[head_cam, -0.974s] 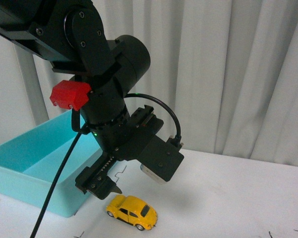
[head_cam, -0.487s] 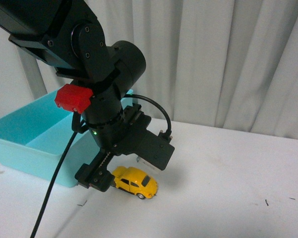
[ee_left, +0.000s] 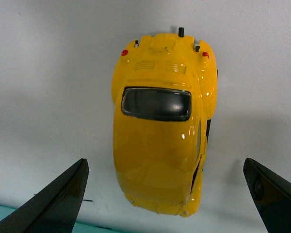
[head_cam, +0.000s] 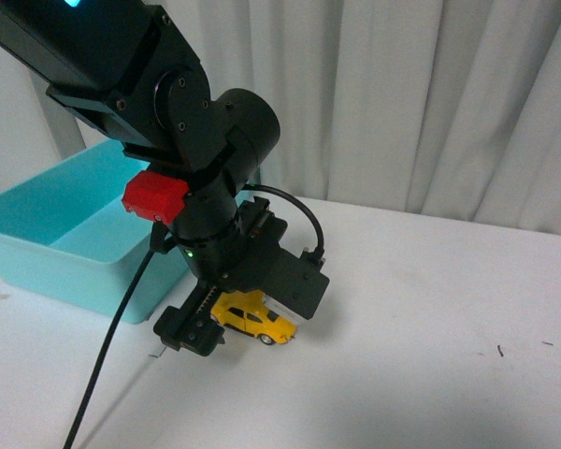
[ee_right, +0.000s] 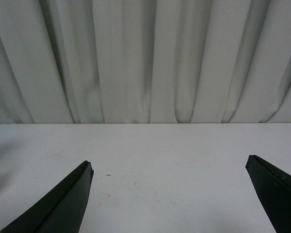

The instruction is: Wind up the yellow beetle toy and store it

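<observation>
**Fingers (head_cam: 189,329) of the left gripper (head_cam: 243,327) spread about the yellow beetle toy (head_cam: 254,320)**

From the front we see the left gripper hanging low over the white table (head_cam: 430,355), just beside the turquoise bin (head_cam: 65,253). One dark finger shows on the toy's bin-ward side. The other is hidden behind the black camera mount (head_cam: 294,285), on the side away from the bin. The toy stands on its wheels on the table, outside the bin and near its closest corner. A red block (head_cam: 155,198) sits on the arm above the bin's rim, and a black cable (head_cam: 112,355) trails down in front of the bin wall.

From the left wrist we look straight down on the toy's roof and dark rear window. The two fingers stand wide apart, one on each flank. Neither touches the toy, and bare table shows between each tip and the yellow body. A sliver of the bin shows by one fingertip.

From the right wrist we find the right gripper (ee_right: 169,194) with its fingers parted wide and holding nothing. It is over bare table, and the white curtain (ee_right: 145,63) hangs behind. We cannot tell from this view how far it is from the bin.
</observation>
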Robot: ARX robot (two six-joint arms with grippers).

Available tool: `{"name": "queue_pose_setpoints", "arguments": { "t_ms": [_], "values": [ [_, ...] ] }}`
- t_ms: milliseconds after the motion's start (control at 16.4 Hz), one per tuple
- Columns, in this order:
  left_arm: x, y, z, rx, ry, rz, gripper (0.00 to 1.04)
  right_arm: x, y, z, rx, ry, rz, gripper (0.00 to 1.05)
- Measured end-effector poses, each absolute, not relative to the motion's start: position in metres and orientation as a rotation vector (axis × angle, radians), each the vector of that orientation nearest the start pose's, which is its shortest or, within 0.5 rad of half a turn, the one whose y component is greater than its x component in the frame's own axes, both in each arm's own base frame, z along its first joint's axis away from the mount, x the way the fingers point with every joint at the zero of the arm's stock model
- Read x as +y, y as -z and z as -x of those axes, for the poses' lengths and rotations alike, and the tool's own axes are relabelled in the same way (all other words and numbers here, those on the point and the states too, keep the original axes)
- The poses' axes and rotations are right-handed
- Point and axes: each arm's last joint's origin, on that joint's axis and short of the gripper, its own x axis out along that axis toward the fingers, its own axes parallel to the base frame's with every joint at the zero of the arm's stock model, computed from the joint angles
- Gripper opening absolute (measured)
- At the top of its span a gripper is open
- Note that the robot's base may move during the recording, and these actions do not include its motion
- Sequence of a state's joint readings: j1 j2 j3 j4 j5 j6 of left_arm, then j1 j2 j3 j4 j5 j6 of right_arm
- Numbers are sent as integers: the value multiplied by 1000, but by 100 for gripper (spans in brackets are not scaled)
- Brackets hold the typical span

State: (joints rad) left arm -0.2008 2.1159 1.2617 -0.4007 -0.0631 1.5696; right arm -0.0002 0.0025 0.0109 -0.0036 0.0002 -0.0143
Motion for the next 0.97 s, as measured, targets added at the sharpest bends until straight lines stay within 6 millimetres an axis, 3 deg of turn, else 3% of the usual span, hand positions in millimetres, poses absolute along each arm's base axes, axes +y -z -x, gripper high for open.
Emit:
{"name": "queue_pose_setpoints", "arguments": {
  "t_ms": [122, 183, 487, 792, 914, 974],
  "values": [
    [-76, -87, -390, 902, 1079, -1497, 98, 0, -167, -97, -5, 0, 14, 98],
    [-76, -87, -393, 902, 1070, -1499, 93, 0, -167, -97, -5, 0, 14, 98],
    [-79, -87, -401, 876, 1067, -1510, 44, 0, -167, -97, -5, 0, 14, 98],
    [-76, -92, -399, 852, 1119, -1524, 40, 0, -167, -97, -5, 0, 14, 98],
    [-78, -104, -396, 781, 1212, -1521, 40, 0, -167, -97, -5, 0, 14, 98],
    [-81, -120, -401, 721, 1230, -1477, 39, 0, -167, -97, -5, 0, 14, 98]
  ]
}}
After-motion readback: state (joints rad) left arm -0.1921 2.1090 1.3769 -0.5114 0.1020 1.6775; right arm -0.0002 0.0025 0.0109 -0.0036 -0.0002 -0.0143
